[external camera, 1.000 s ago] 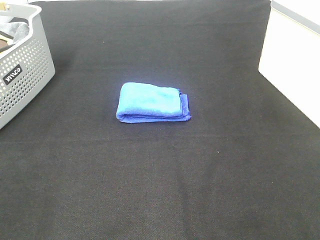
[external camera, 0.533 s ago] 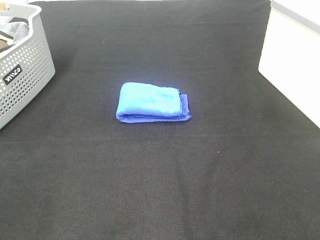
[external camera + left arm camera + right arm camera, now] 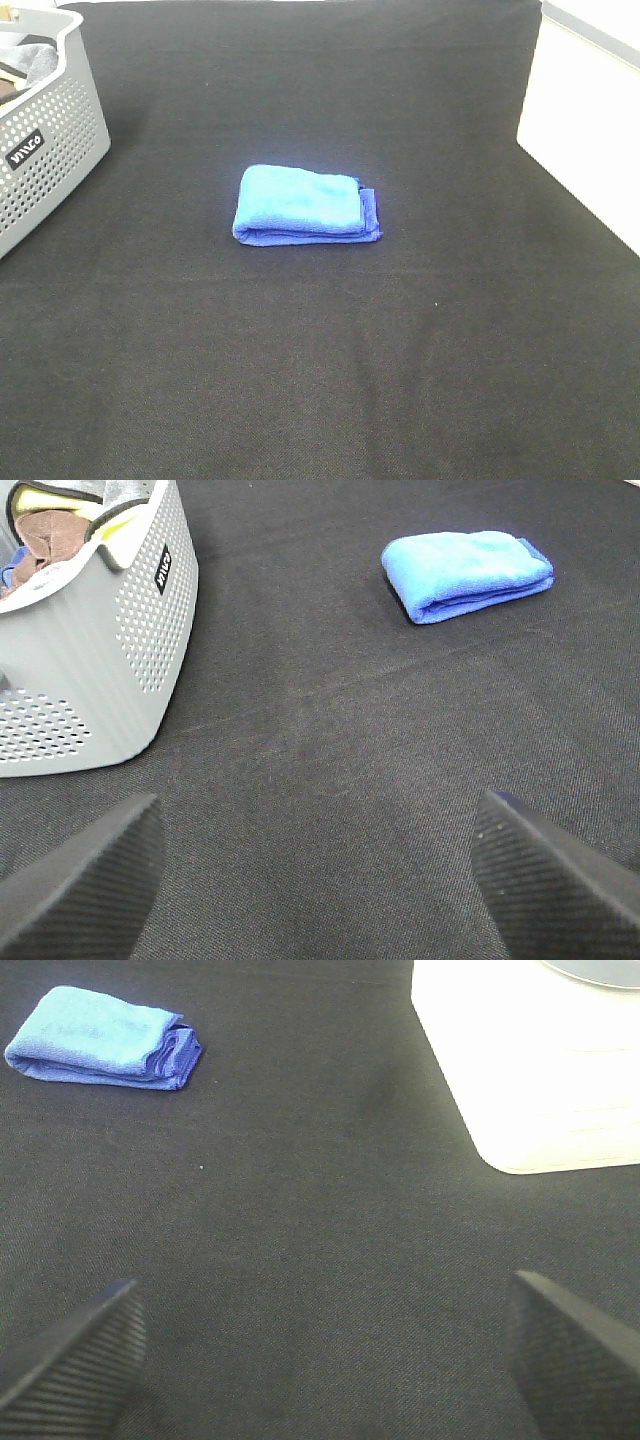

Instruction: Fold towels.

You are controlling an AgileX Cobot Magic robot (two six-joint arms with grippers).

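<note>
A bright blue towel lies folded into a compact stack near the middle of the black table; it also shows as the towel in the left wrist view and the towel in the right wrist view. Neither arm appears in the exterior high view. My left gripper is open, its two dark fingertips wide apart over bare black cloth, far from the towel. My right gripper is open too, with nothing between its fingers.
A grey perforated basket holding other cloths stands at the table's back left, seen close as the basket in the left wrist view. A white block borders the table on the right, the same white block in the right wrist view.
</note>
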